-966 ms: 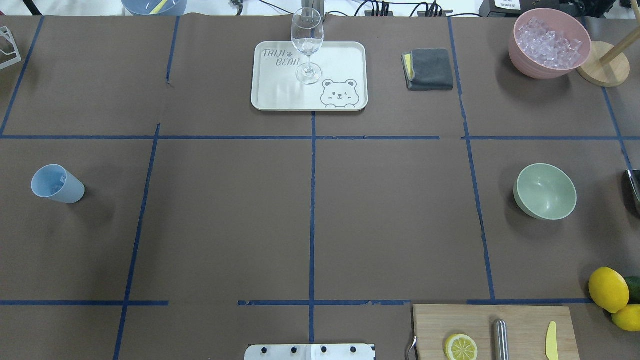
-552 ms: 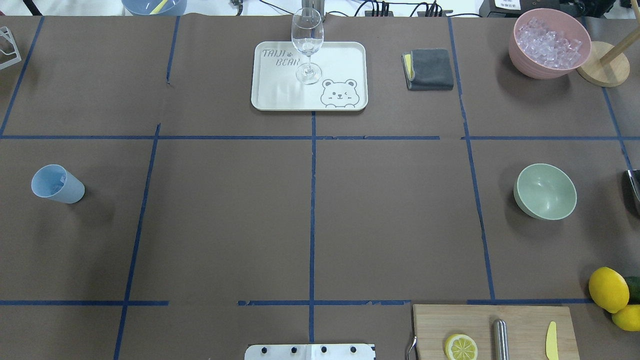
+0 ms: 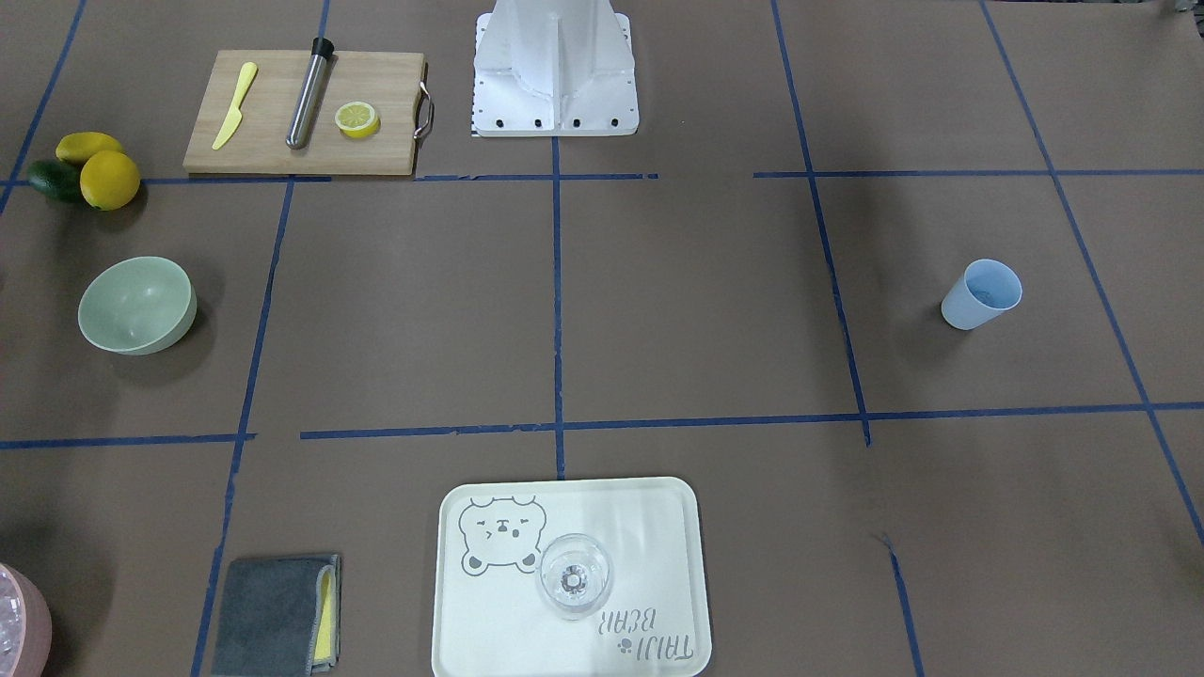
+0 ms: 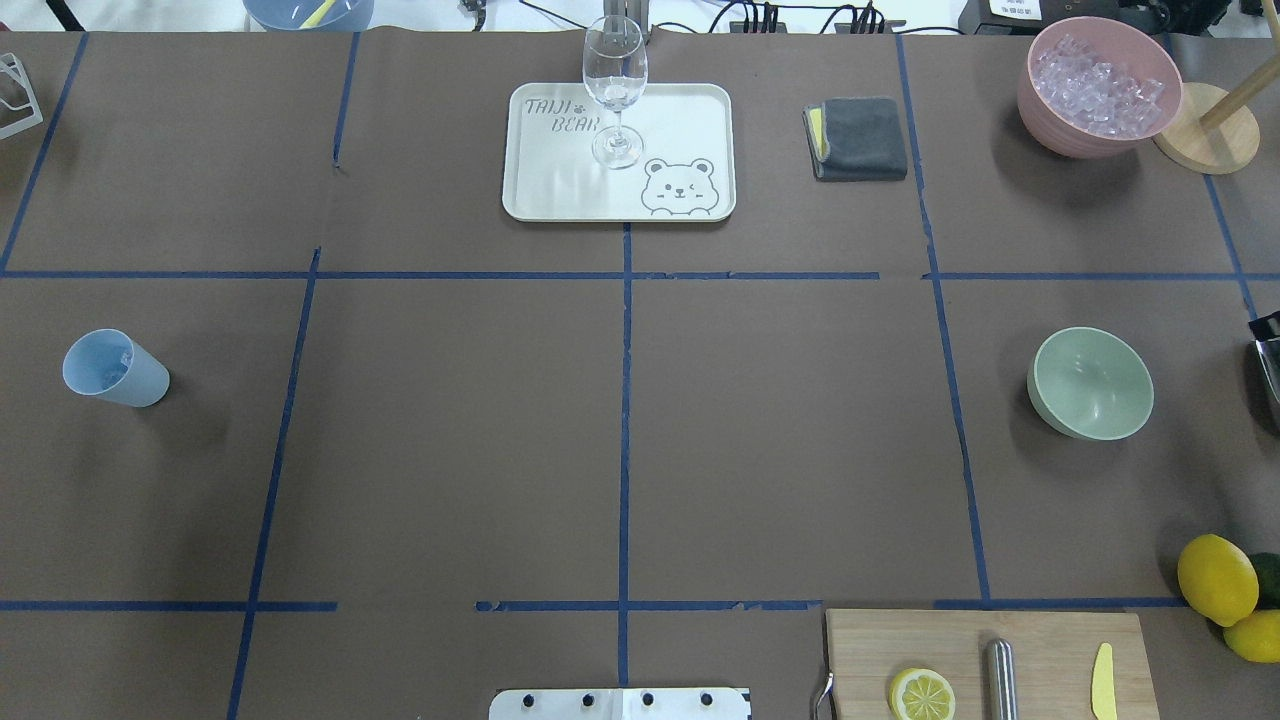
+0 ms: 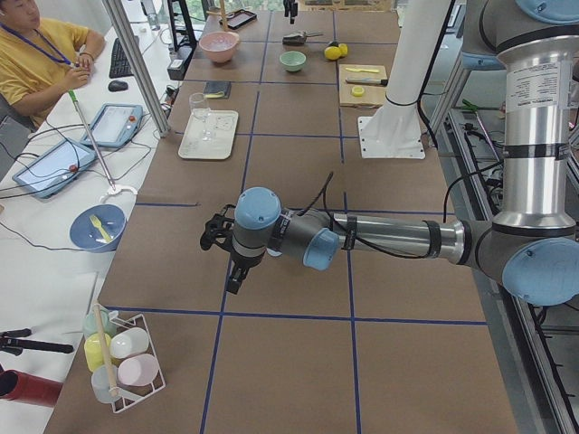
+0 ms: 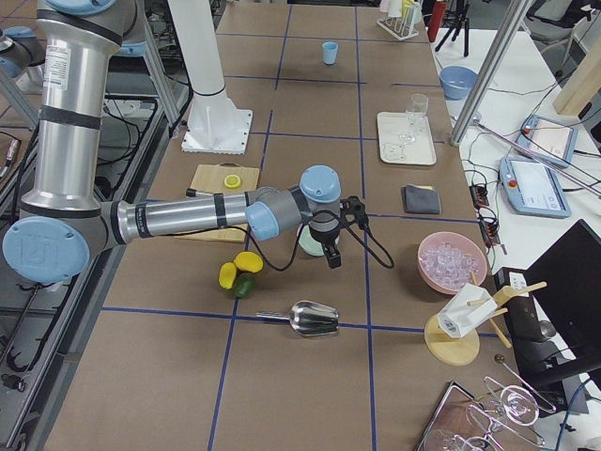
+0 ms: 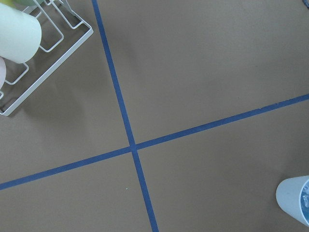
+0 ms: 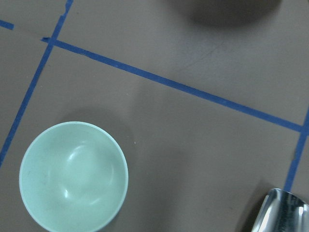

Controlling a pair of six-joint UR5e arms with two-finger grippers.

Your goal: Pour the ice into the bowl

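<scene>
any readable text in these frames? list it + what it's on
"TAIJI BEAR": printed on the white tray, beside a bear drawing; it reads upside down in the front-facing view.
Stickers on the left arm and the right arm: print too small to read.
Nothing else is legible.

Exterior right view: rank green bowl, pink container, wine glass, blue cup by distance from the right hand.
1. Green bowl, just behind the right hand.
2. Pink container, toward the operators' side.
3. Wine glass, on the tray.
4. Blue cup, far end.

Your left arm (image 5: 389,237) reaches out level, left claw (image 5: 232,276) hanging downward. Your right arm (image 6: 188,218) does likewise, right claw (image 6: 331,256) downward. Both claws are wide open.
</scene>
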